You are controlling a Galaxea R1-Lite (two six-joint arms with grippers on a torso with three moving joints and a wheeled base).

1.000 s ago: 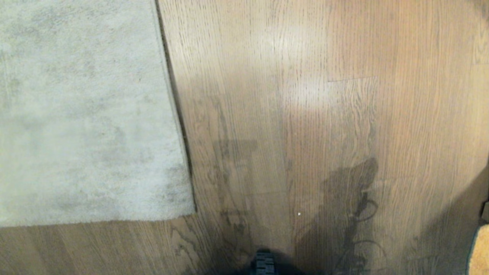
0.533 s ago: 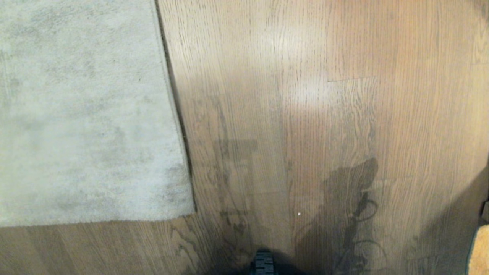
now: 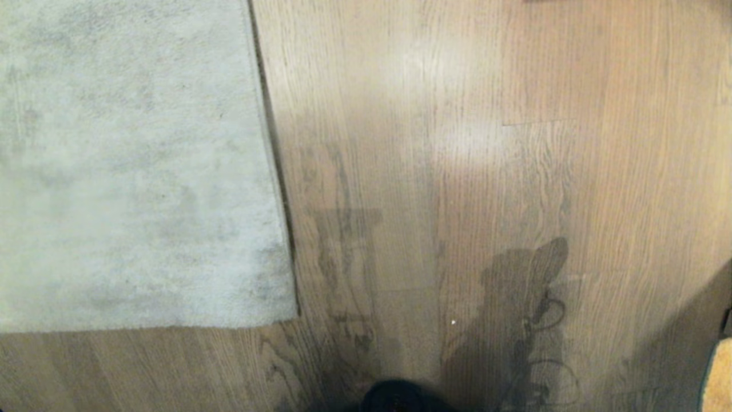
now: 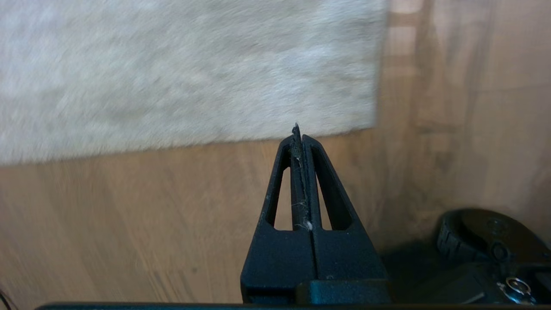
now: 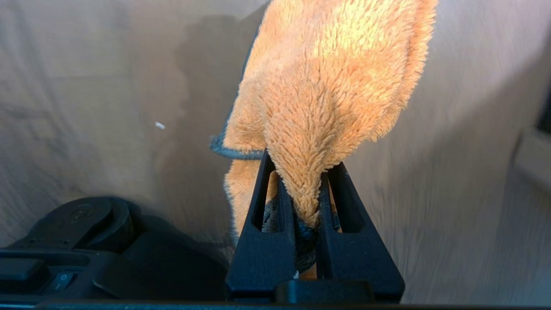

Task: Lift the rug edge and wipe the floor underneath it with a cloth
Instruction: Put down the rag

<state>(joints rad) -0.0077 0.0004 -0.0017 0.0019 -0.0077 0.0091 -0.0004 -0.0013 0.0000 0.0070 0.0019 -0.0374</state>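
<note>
The cloth (image 5: pixel 327 86) is hanging clamped in the right gripper (image 5: pixel 306 172), above the floor (image 5: pixel 86 86). The left gripper (image 4: pixel 298 142), fingers pressed together and empty, is hovering over floor; just beyond lies the flat rug edge (image 4: pixel 172 144).

Rug flat on wood floor, orange cloth pinched in the right gripper

The rug edge (image 3: pixel 274 166) is a straight, thin-bound border of a pale grey-beige short-pile rug, lying flat and unlifted on the robot's left side; it meets a second, nearer edge at a square corner. The floor (image 3: pixel 486 189) beside it is brown wood-grain planks with dark grain streaks, a soft sheen and shadows. The cloth (image 5: pixel 331 86) is small, fuzzy and orange-yellow with a dark grey rim, bunched and pinched between the fingers of the right gripper (image 5: pixel 308 172) above bare floor, well apart from the rug.
</note>
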